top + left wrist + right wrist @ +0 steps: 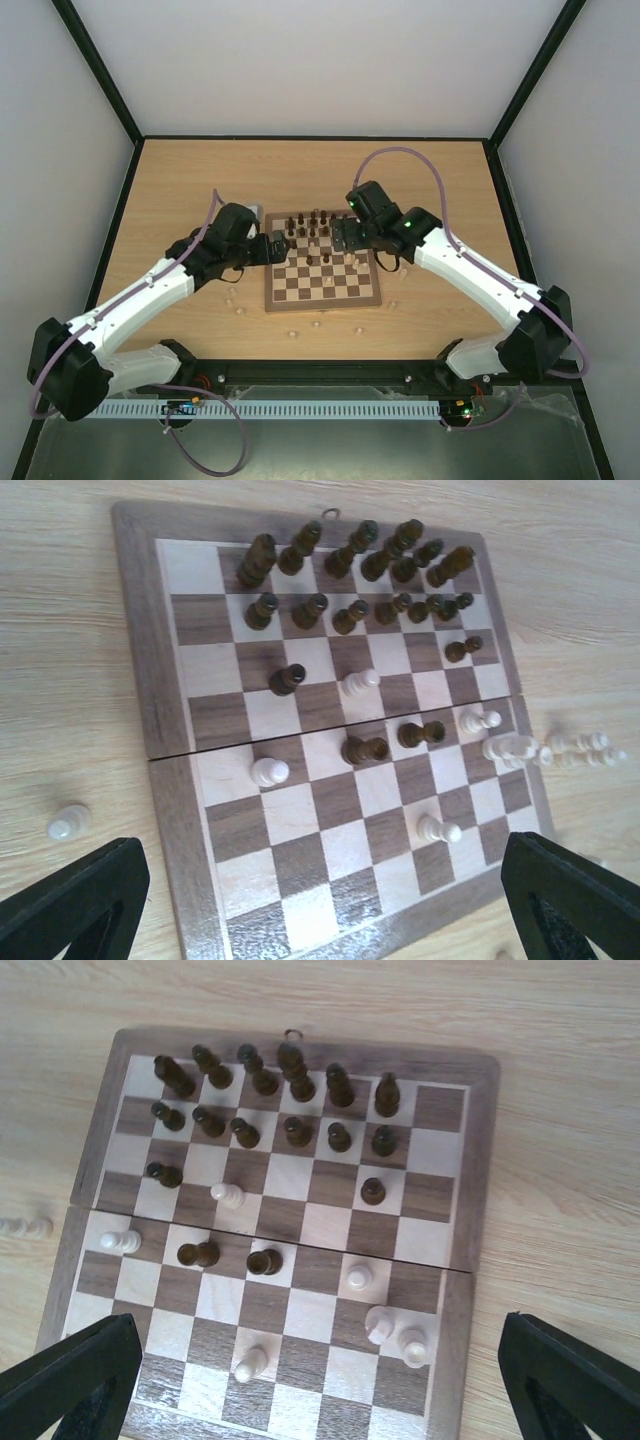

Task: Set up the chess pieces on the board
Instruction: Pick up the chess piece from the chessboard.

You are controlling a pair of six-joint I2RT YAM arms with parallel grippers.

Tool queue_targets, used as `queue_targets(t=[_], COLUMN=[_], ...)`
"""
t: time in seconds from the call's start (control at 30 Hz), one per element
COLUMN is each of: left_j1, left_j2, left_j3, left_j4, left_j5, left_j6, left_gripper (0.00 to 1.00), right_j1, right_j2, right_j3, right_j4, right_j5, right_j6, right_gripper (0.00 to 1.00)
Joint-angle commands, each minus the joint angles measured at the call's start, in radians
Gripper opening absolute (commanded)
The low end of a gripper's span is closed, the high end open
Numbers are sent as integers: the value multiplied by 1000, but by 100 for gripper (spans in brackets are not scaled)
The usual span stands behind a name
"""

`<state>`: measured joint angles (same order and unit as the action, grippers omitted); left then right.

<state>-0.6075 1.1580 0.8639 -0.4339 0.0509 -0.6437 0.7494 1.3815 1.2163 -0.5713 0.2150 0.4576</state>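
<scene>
Chessboard, square, wooden, dark-brown and cream checks, sits on the light-wood counter between the arms. Dark brown wooden pieces mostly crowd the far two rows, pale cream pieces dot the near half, a few lie off-board. Left claw and right claw both gape wide, holding nothing.

Dark-brown and cream checked board

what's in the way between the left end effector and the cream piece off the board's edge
Nothing visible: the cream piece stands on bare table beside the board, just ahead of the left end effector.
</scene>
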Motion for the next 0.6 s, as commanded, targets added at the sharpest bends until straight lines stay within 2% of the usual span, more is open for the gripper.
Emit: queue_targets(t=[0.0,0.07,0.3,0.4,0.57], left_j1=[2,2,-1,1,2], left_j2=[-61,-99,-164,-135,-58], left_j3=[-22,-58,-84,-80,-66], left_j4=[23,54,39,54,58], left_j5=[84,88,-39,-59,-92], left_j6=[5,11,20,22,30], left_gripper=[100,100,100,99,100], right_j1=[-36,-55,-110,-110,-110], right_j2=[-49,-34,93,164,238], right_j3=[5,3,19,71,126], right_j4=[-39,-43,-11,-9,6], right_j5=[33,36,-18,-15,14], right_j6=[20,12,1,-17,-40], right_gripper=[99,99,99,91,69])
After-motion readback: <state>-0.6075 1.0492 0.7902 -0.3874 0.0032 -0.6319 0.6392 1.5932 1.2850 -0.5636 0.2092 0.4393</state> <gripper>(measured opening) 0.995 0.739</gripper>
